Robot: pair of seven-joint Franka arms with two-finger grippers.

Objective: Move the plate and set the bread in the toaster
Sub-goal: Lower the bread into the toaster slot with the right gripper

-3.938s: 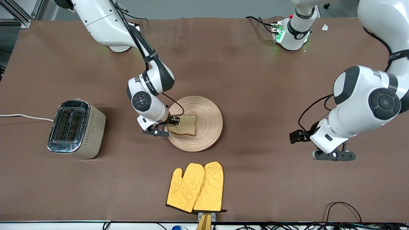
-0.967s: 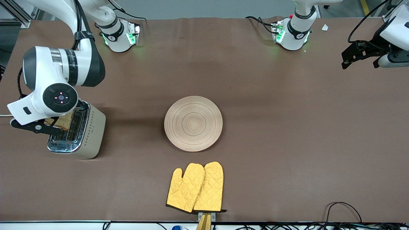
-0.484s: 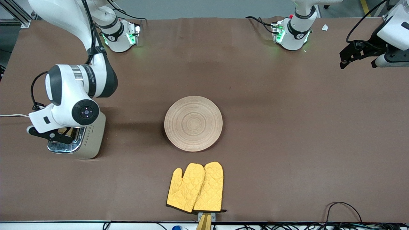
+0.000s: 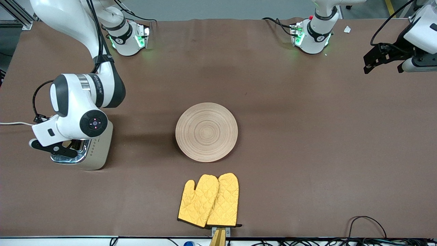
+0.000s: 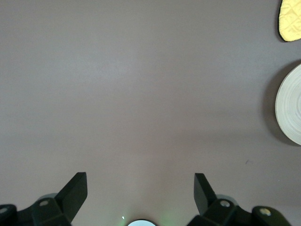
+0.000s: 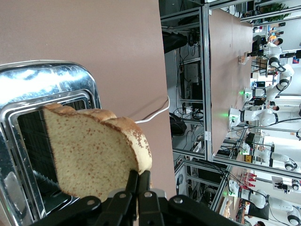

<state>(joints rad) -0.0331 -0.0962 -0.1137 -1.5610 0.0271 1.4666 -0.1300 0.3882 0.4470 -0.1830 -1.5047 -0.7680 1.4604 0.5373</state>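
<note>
My right gripper is over the cream toaster at the right arm's end of the table. In the right wrist view the gripper is shut on a corner of the brown bread slice. It holds the slice on edge just over the slots in the toaster's chrome top. In the front view the wrist hides the bread. The empty wooden plate lies at mid-table; its rim also shows in the left wrist view. My left gripper waits open, high over the left arm's end of the table.
A pair of yellow oven mitts lies nearer the front camera than the plate; one tip shows in the left wrist view. The toaster's white cord runs off the table edge. Cables lie along the front edge.
The bread has left the plate and is at the toaster in my right gripper, which has shifted slightly over the slots in the last half second. The left arm has drawn back and up.
</note>
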